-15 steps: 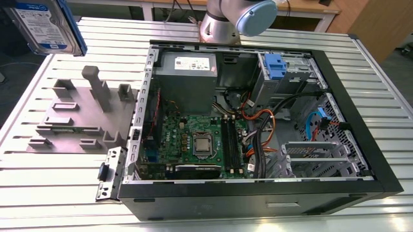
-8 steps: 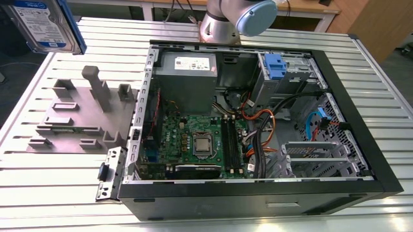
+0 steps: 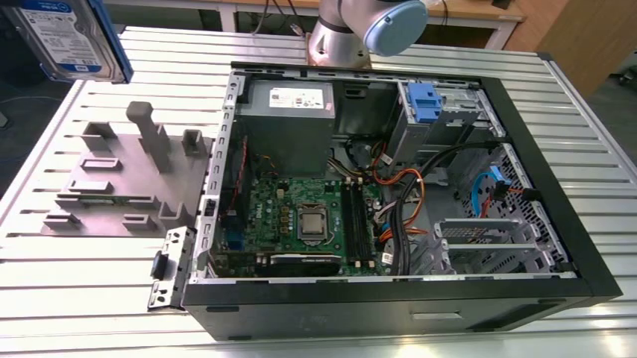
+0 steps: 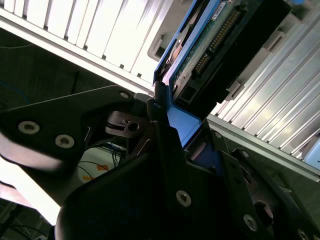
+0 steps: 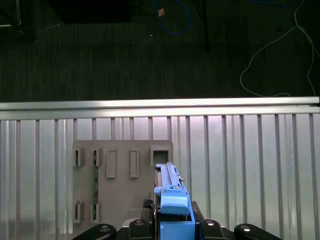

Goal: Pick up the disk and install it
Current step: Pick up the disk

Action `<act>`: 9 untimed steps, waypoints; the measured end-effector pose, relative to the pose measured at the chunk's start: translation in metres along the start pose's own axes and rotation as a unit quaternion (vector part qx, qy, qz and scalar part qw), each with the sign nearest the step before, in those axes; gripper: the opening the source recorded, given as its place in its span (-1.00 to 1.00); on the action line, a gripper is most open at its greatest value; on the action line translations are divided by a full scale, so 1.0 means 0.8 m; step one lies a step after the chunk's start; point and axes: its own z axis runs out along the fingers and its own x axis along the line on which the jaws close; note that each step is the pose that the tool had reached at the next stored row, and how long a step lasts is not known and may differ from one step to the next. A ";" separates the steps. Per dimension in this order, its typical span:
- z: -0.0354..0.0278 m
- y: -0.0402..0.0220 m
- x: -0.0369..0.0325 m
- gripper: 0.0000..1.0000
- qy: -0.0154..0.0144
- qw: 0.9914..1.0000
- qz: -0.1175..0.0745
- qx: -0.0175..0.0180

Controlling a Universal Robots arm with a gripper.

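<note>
Pick-up done, I judge: disk hangs in air at 10 o'clock in exterior view, above grey holder, well apart from PC case. Gripper jaws clamped on its blue carrier. Install not yet done; needs carrier squared w/ drive bay at 1 o'clock.

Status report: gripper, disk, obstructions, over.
Gripper shut on silver rectangular hard drive in blue plastic carrier. Held above grey slotted fixture. Open black computer case apart.
</note>
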 end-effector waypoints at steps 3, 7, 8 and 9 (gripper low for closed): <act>-0.0007 0.0000 0.0000 -0.26 0.000 1.000 0.000 0.000; -0.0023 0.0000 -0.0001 -0.26 0.000 1.000 0.000 0.000; -0.0025 0.0000 -0.0001 -0.26 0.000 1.000 0.000 0.000; -0.0028 0.0001 -0.0001 -0.26 0.000 1.000 0.000 0.000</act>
